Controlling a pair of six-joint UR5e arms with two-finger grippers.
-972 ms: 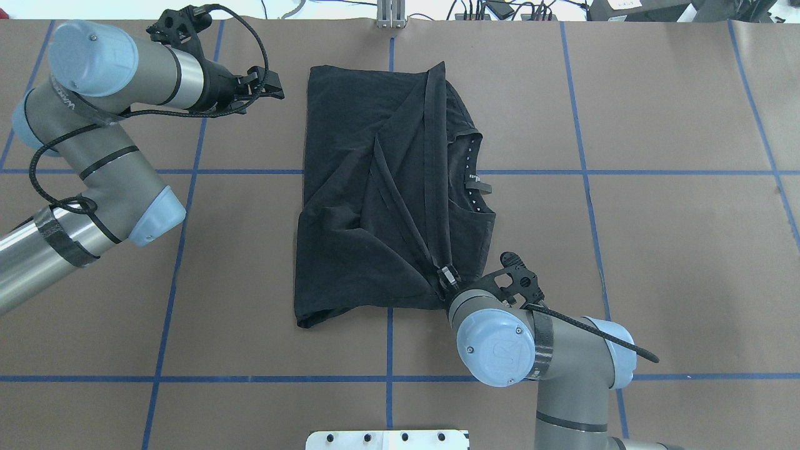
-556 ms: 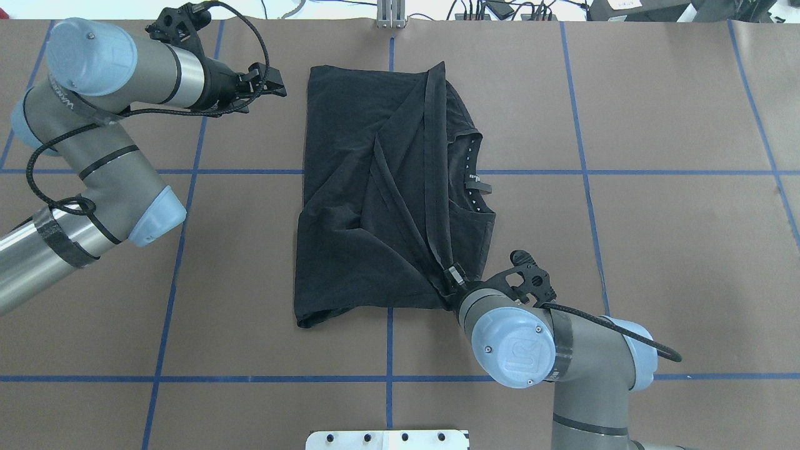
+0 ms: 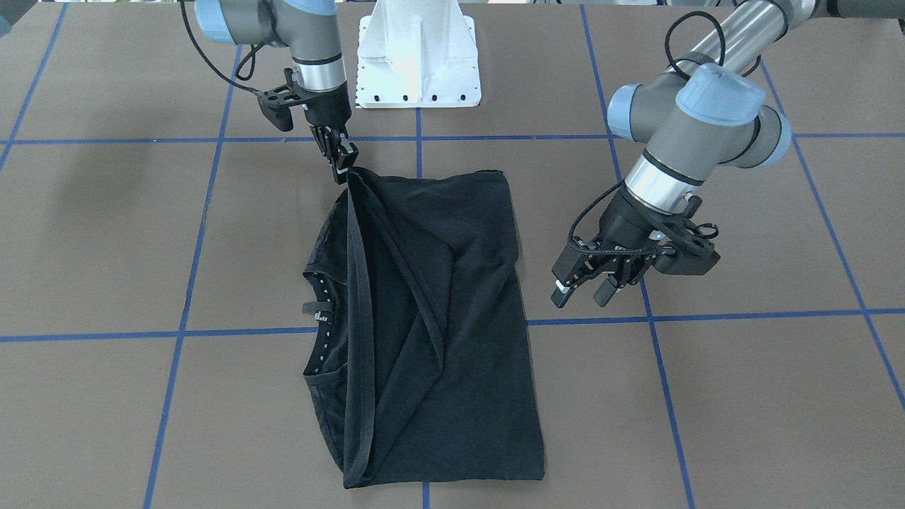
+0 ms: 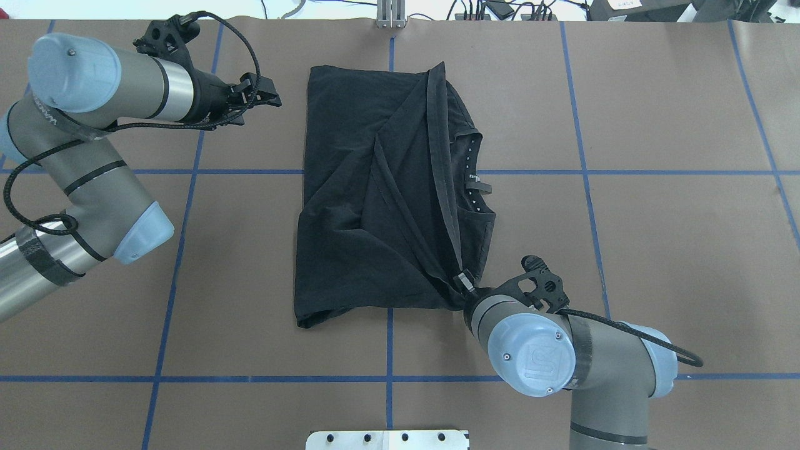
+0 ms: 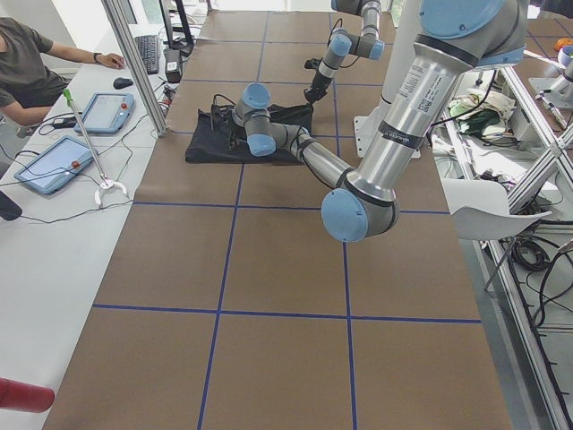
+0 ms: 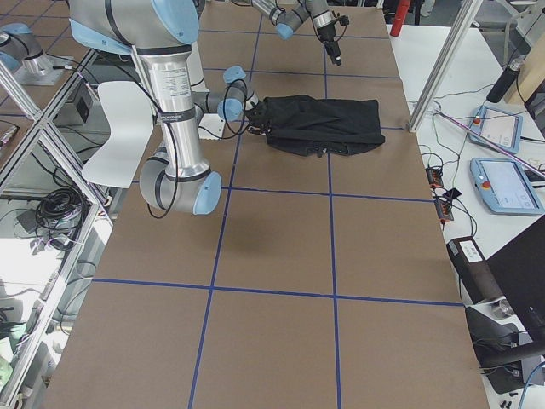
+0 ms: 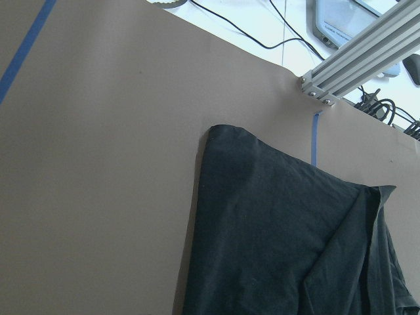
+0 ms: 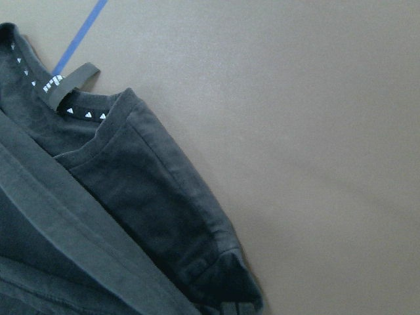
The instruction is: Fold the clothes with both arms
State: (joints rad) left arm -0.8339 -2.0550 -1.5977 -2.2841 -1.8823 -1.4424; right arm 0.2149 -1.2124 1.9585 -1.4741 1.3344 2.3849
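While my right gripper (image 3: 344, 166) pinches the near hem corner of the black T-shirt (image 4: 362, 187) — which lies partly folded on the brown table (image 4: 656, 250) — I see my left gripper (image 3: 583, 288) hovering near the shirt's far corner, jaws apart, off the cloth.

Lower centre of the overhead view, the right tool (image 4: 462, 281) is mostly hidden beneath its own wrist (image 4: 494, 306). The black T-shirt (image 8: 98, 216) is cut off at the right wrist view's left and bottom edges.
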